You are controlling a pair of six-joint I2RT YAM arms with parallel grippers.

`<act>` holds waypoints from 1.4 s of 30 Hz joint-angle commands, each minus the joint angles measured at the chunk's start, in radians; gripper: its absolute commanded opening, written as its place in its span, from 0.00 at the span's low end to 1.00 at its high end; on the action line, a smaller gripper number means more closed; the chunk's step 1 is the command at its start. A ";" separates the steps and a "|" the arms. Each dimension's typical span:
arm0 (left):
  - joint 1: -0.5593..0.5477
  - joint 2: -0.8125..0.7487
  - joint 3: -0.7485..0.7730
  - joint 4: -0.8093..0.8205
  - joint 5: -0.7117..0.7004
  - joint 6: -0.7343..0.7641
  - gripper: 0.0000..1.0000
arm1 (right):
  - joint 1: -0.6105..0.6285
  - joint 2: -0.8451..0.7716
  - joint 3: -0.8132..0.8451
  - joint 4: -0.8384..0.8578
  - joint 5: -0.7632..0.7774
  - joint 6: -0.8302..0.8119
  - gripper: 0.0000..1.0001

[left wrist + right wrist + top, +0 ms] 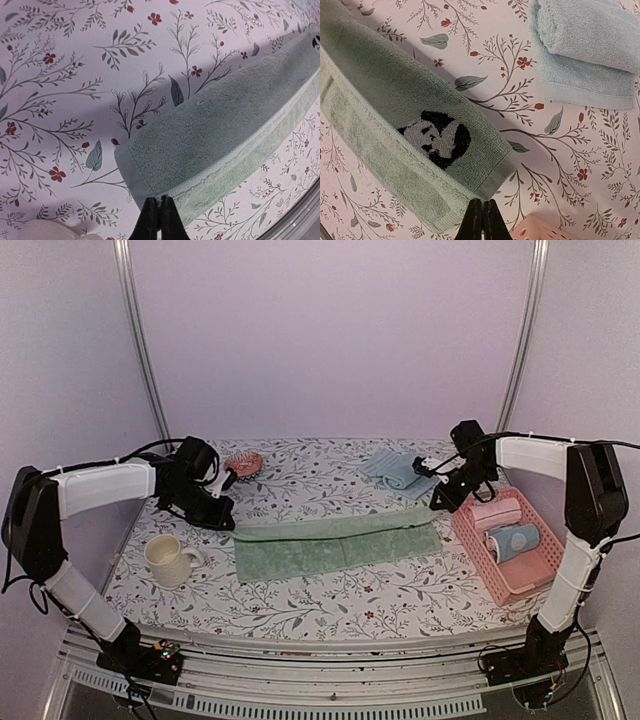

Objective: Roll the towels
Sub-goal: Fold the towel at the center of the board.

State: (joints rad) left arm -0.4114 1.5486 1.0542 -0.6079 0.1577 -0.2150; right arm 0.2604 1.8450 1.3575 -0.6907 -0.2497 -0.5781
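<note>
Towel status: green towel (335, 548) lies stretched across mid-table, far long edge raised off the cloth. Left gripper (222, 512) has fingers pinched together on its left far corner, right gripper (440, 502) likewise on the right far corner; both wrist views show hem between closed tips. Likely step: folding it lengthwise before rolling. Next move needs both arms carrying the edge forward together, evenly, then release. Blue towel (395, 470) waits behind, unrolled. Pink basket (475, 555) at right holds two rolled ones. Mug (168, 560) near left.
</note>
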 commanded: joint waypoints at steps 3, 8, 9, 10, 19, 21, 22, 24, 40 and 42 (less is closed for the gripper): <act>-0.027 0.014 -0.023 -0.112 -0.026 -0.017 0.00 | -0.015 -0.051 -0.054 -0.005 0.010 -0.015 0.03; -0.041 0.045 -0.017 -0.135 -0.027 -0.011 0.00 | -0.015 -0.068 -0.080 -0.013 0.011 -0.019 0.02; -0.043 0.051 -0.018 -0.137 -0.031 -0.009 0.00 | -0.015 -0.075 -0.084 -0.015 0.011 -0.019 0.02; -0.045 0.058 -0.019 -0.139 -0.035 -0.009 0.00 | -0.015 -0.080 -0.088 -0.017 0.005 -0.022 0.02; -0.068 0.106 -0.029 -0.140 -0.046 -0.009 0.00 | -0.015 -0.081 -0.139 -0.022 -0.032 -0.073 0.03; -0.074 0.113 -0.032 -0.138 -0.045 -0.007 0.00 | -0.015 -0.078 -0.164 -0.022 -0.032 -0.093 0.03; -0.077 0.117 -0.033 -0.139 -0.046 -0.005 0.00 | -0.015 -0.077 -0.170 -0.021 -0.032 -0.101 0.03; -0.081 0.124 -0.035 -0.139 -0.043 0.000 0.00 | -0.016 -0.074 -0.177 -0.020 -0.030 -0.113 0.03; -0.125 0.038 -0.057 -0.157 0.042 -0.005 0.17 | -0.013 -0.122 -0.217 -0.110 -0.118 -0.244 0.15; -0.127 -0.014 -0.058 -0.170 0.054 -0.014 0.21 | -0.014 -0.156 -0.236 -0.121 -0.132 -0.263 0.18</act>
State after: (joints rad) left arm -0.5259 1.6390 1.0054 -0.7364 0.1734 -0.2153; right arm 0.2584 1.7699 1.1572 -0.7456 -0.3237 -0.7708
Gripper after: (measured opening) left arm 0.184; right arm 0.162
